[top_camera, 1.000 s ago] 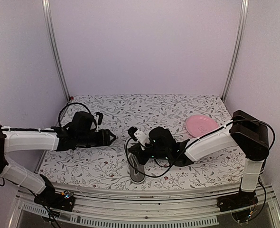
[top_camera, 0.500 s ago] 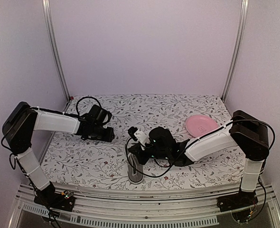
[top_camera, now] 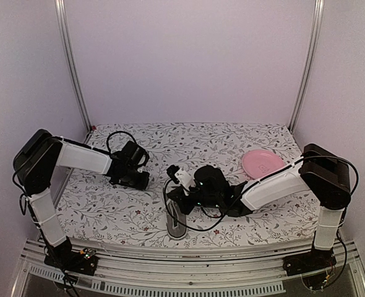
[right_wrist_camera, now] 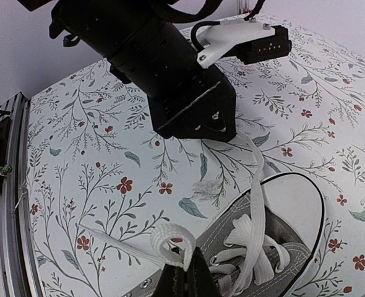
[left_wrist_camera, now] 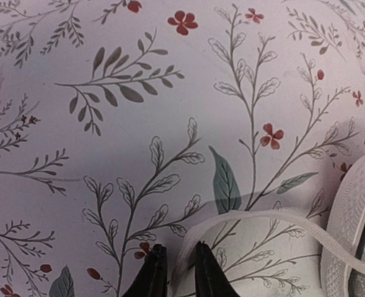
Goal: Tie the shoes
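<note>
sneaker (top_camera: 177, 221) lies near-to-far, toe probably far; right claw (right_wrist_camera: 184, 272) clamped on lace loop (right_wrist_camera: 169, 238), left claw (left_wrist_camera: 175, 275) closing on lace end (left_wrist_camera: 257, 218)

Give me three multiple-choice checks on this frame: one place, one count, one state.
1. Where is the pink plate?
A) left near corner
B) right side of the table, apart from the sneaker
C) near edge, centre

2. How many sneakers show?
A) one
B) two
C) three

3. The right jaws are:
A) wide open
B) holding the plate
C) shut on a white lace loop

Answers:
1 B, the top view shows it lying off to the right.
2 A, only a single grey sneaker is on the table.
3 C, the right wrist view shows the loop pinched at the tips.
</note>
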Robot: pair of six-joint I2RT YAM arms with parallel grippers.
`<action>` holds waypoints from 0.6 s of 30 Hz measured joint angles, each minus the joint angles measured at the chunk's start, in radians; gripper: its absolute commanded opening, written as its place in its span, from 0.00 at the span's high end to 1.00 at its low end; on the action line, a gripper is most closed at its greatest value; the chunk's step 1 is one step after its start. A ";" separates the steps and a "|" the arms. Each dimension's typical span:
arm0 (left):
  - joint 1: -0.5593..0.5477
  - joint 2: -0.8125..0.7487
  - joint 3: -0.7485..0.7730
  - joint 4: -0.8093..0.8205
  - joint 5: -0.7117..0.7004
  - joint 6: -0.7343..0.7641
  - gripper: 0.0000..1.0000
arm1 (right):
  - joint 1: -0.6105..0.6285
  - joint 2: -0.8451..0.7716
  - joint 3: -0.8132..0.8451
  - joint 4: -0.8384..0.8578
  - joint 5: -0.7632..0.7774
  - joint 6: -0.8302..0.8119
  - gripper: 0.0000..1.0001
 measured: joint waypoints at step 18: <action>0.013 -0.302 -0.129 -0.003 -0.087 -0.074 1.00 | -0.006 0.000 0.000 0.001 -0.001 0.031 0.98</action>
